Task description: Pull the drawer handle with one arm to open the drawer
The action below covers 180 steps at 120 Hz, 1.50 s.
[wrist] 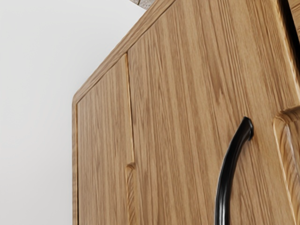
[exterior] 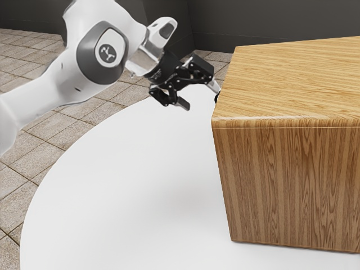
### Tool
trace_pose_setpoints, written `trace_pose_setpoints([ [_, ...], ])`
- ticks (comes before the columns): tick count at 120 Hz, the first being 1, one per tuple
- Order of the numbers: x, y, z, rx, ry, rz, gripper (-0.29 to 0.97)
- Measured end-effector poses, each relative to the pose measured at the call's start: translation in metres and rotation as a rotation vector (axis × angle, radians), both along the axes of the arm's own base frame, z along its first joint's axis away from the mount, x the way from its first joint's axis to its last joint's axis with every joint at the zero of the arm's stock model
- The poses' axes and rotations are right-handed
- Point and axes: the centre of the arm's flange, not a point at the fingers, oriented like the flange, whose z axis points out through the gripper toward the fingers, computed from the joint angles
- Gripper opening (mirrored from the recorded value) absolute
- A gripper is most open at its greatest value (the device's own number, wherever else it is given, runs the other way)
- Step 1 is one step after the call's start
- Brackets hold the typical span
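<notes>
One arm (exterior: 67, 73) of mine enters from the upper left of the exterior frame and carries one gripper (exterior: 200, 97) just above centre. Its two fingers (exterior: 179, 101) are spread wide, grasping nothing. I cannot tell whether the farther one touches the cabinet's upper corner. One wooden cabinet (exterior: 287, 140) fills the right half, on one white round table (exterior: 129, 197). One black curved handle (wrist: 228, 178) arches off a light-oak drawer front (wrist: 187, 117), on the face turned toward my hand.
</notes>
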Motion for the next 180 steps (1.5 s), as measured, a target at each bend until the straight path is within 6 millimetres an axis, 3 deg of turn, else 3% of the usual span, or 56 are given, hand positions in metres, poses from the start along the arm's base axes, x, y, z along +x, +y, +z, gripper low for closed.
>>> trace_pose_setpoints([
  [40,0.003,-0.002,-0.02,-0.005,0.026,0.012,0.68],
  [96,-0.007,0.019,-0.023,-0.02,0.039,0.049,0.68],
  [180,-0.051,0.078,-0.025,-0.073,0.061,0.118,0.68],
])
